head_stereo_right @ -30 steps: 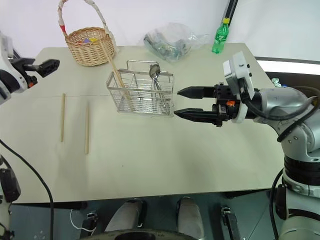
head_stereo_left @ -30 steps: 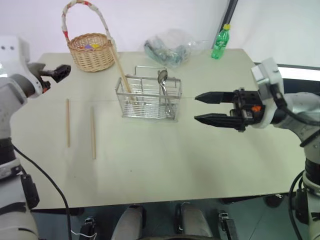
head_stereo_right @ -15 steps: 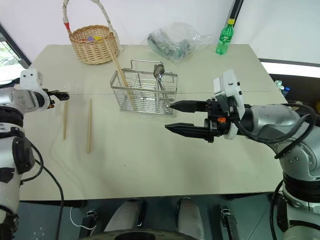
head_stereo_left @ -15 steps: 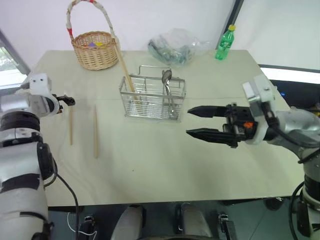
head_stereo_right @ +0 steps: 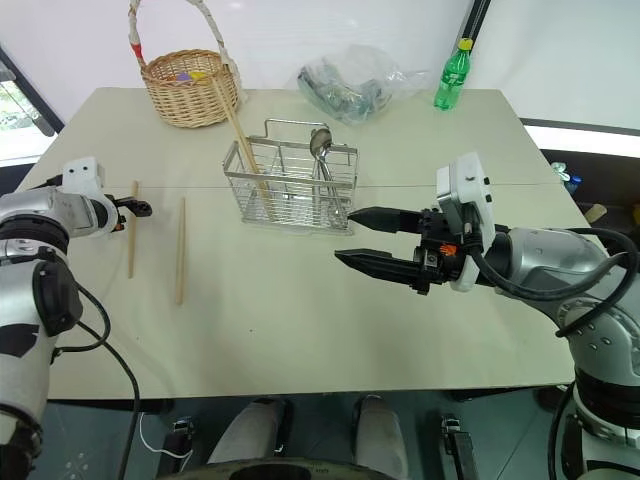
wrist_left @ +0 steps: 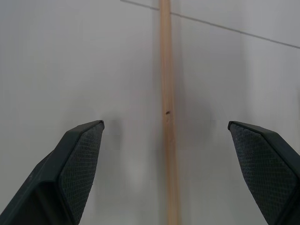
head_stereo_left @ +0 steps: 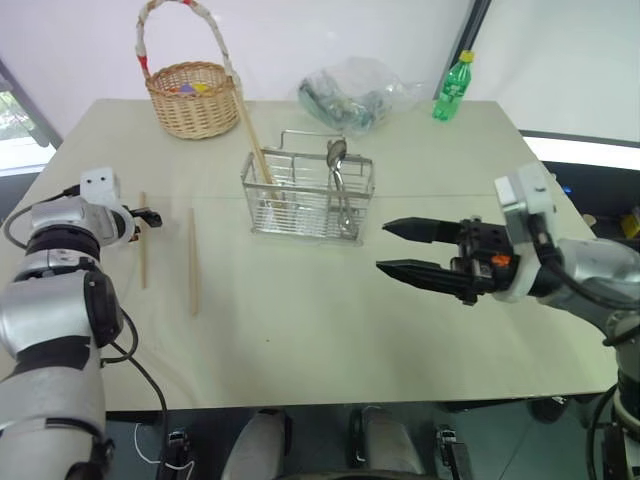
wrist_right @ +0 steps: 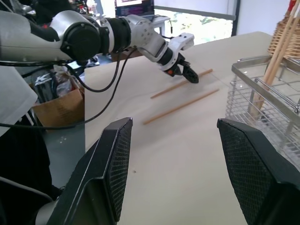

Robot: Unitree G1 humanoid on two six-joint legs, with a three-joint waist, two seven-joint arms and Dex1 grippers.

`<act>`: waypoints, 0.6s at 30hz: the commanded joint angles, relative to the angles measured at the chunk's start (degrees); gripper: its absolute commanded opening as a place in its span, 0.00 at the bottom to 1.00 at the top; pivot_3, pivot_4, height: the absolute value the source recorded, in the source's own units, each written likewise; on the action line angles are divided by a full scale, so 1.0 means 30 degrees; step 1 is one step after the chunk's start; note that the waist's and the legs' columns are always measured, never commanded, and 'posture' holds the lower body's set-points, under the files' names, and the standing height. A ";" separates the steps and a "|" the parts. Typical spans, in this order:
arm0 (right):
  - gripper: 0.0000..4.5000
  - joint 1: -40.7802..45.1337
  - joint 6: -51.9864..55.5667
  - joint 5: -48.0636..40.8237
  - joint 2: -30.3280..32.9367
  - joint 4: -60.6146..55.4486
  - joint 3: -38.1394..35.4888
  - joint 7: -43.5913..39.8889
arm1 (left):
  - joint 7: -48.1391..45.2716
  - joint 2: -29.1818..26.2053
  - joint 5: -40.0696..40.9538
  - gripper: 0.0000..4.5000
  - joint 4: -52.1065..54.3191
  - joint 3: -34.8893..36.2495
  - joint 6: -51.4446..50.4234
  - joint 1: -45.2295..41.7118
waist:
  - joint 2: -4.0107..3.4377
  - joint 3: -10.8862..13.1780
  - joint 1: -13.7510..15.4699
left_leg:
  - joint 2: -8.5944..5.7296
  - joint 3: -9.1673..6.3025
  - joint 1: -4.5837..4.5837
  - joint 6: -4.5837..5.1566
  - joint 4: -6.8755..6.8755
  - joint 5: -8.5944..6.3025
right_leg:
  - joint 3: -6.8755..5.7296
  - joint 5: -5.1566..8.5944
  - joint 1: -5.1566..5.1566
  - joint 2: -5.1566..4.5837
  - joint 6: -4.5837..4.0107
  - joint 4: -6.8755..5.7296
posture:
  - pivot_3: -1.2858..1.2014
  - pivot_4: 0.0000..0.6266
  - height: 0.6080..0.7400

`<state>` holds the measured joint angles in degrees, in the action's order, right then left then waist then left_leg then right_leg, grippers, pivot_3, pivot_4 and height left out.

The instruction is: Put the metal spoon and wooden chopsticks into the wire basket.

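Both arms are chunky silver-grey with black joint bands and white wrist blocks. The right gripper (head_stereo_left: 384, 247) has long black textured fingers plus an orange dot; black cables dangle off the left arm.

Pale beige table (head_stereo_left: 330, 330) against a white wall (head_stereo_left: 330, 35), daylit window (wrist_right: 197, 21) beyond, grey floor.
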<state>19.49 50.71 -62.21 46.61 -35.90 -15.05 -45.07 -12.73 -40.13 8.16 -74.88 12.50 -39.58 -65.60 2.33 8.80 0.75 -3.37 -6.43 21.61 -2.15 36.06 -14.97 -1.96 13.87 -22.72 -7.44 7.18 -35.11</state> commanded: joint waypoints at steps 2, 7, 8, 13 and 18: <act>0.66 -0.0044 -0.0446 -0.0566 0.0420 -0.0520 -0.0899 0.0391 | 0.0364 0.0177 0.0119 0.94 -0.0041 0.0598 -0.0267 0.0318 | -0.0003 -0.0001 -0.0002 | -0.0010 0.0009 -0.0012 0.0001 -0.0001 0.0000 | 0.0001 0.0000 0.0005 -0.0016 0.0002 -0.0004 | 0.52 0.24 0.50; 0.67 -0.0043 -0.0455 -0.0915 0.0520 -0.0563 -0.0960 0.0735 | 0.0561 0.0310 0.0312 0.45 -0.0013 0.1189 -0.0324 0.0370 | -0.0006 -0.0005 0.0061 | -0.0022 0.0007 -0.0029 0.0001 -0.0002 0.0000 | -0.0011 0.0000 0.0023 -0.0038 0.0004 -0.0008 | 0.52 0.24 0.50; 0.67 -0.0045 -0.0472 -0.0953 0.0529 -0.0562 -0.0953 0.0793 | 0.0631 0.0331 0.0325 0.33 -0.0013 0.1301 -0.0361 0.0368 | -0.0005 -0.0006 0.0079 | -0.0032 0.0002 -0.0028 0.0001 0.0002 0.0000 | -0.0016 0.0000 0.0029 -0.0048 0.0005 -0.0008 | 0.52 0.24 0.50; 0.67 -0.0087 -0.0578 -0.1034 0.0568 -0.0550 -0.0919 0.0958 | 0.0812 0.0408 0.0355 0.01 0.0037 0.1685 -0.0397 0.0296 | 0.0000 -0.0008 0.0131 | -0.0055 -0.0006 -0.0025 0.0002 0.0012 0.0000 | -0.0022 -0.0003 0.0043 -0.0070 0.0016 -0.0002 | 0.52 0.24 0.50; 0.67 -0.0181 -0.0741 -0.0879 0.0744 -0.0355 -0.0779 0.0803 | 0.0593 0.0548 0.0105 0.01 0.0607 0.1602 0.1418 -0.0097 | 0.0004 -0.0009 0.0142 | -0.0055 -0.0009 -0.0026 0.0002 0.0011 0.0000 | -0.0025 -0.0002 0.0044 -0.0069 0.0019 -0.0003 | 0.52 0.24 0.50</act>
<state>18.78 49.63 -64.31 48.06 -35.91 -16.29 -42.26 -10.09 -38.89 8.48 -74.61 17.25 -38.04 -64.91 2.34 8.77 1.17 -3.53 -6.47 21.54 -2.15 36.10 -14.97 -2.05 13.86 -22.58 -7.65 7.24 -35.11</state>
